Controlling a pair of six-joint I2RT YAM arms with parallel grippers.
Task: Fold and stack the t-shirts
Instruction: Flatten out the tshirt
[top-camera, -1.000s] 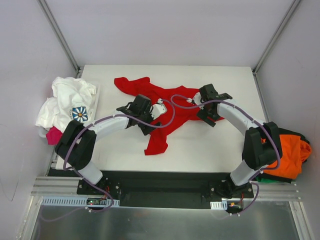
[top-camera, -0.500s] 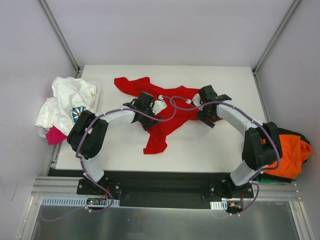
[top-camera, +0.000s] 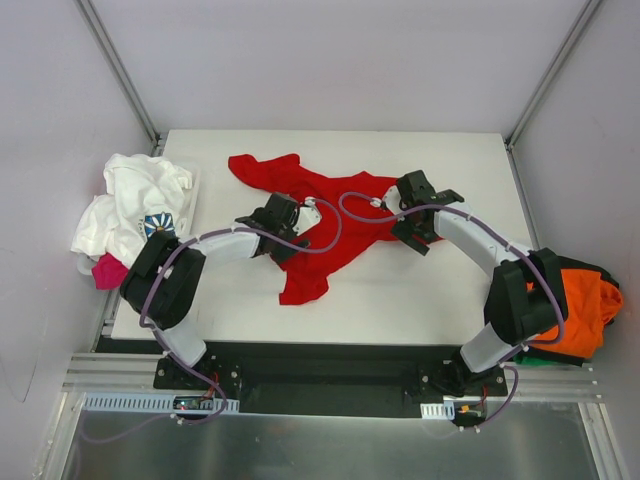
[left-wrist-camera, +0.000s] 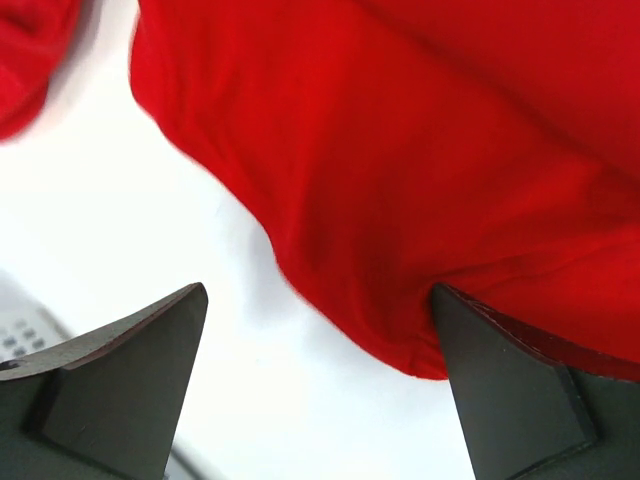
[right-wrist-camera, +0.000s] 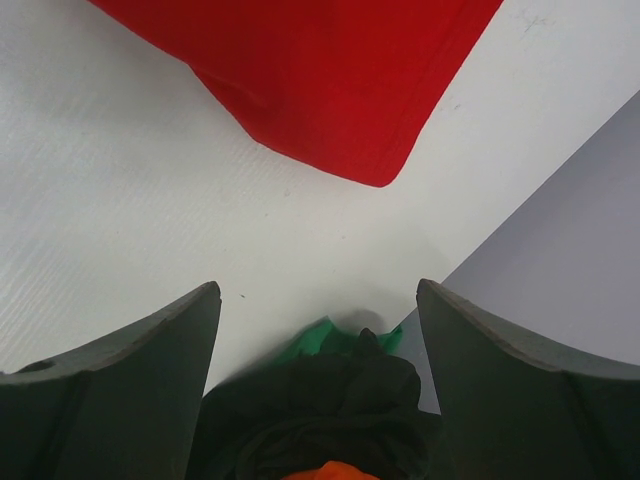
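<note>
Two tools stand with jaws spread wide, neither clamped on anything. The left tool (top-camera: 283, 216) (left-wrist-camera: 320, 370) hangs low over the bench (top-camera: 400, 300) (left-wrist-camera: 150, 200), and just ahead of its fingers (left-wrist-camera: 130, 380) lies a rounded fold of the red t-shirt (top-camera: 305, 280) (left-wrist-camera: 400, 150); one finger sits right at the cloth's hem, though whether it touches cannot be told. The right tool (top-camera: 420, 218) (right-wrist-camera: 320, 340) hovers over the same shirt's far side; in its wrist view a hemmed red corner (right-wrist-camera: 330, 80) lies flat on bare bench (right-wrist-camera: 120, 200) ahead of the open fingers, and a dark and green cloth (right-wrist-camera: 340, 400) bunches well away from them, past the bench's right edge. The red t-shirt sprawls crumpled between the two tools. Well beyond the left tool, off the bench edge, a white t-shirt (top-camera: 140, 195) with a blue print is heaped over a pink t-shirt (top-camera: 105, 270). Well behind the right tool, an orange t-shirt (top-camera: 580, 310) lies piled by that arm's elbow.
</note>
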